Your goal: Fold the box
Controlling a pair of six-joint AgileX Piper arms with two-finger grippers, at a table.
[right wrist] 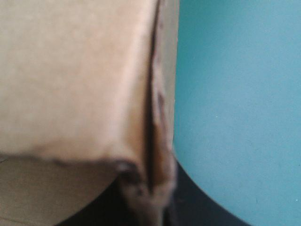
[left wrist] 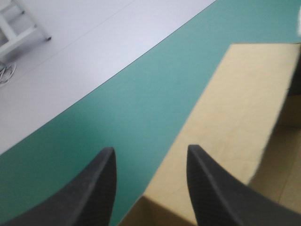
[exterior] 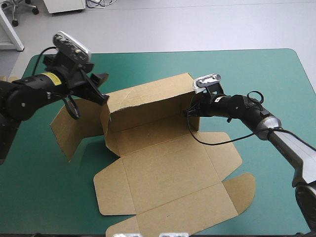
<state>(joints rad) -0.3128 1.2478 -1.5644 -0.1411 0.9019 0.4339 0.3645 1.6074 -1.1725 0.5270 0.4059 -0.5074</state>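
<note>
Between the right jaws, clamped tight, runs 1 end of the raised wall of the box (exterior: 163,163) on the desk (exterior: 256,74); left jaws gape beside the other end. Wall-raising, likely; next, tuck side flaps.

Pale grey floor (exterior: 207,24) beyond the teal-green table (exterior: 276,89), wheeled chair base (exterior: 22,9), white cabinet (exterior: 64,5) at far left

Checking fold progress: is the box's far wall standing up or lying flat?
Standing up. The box has its far wall upright, the right hand shut on its end; its near flaps lie flat.
</note>
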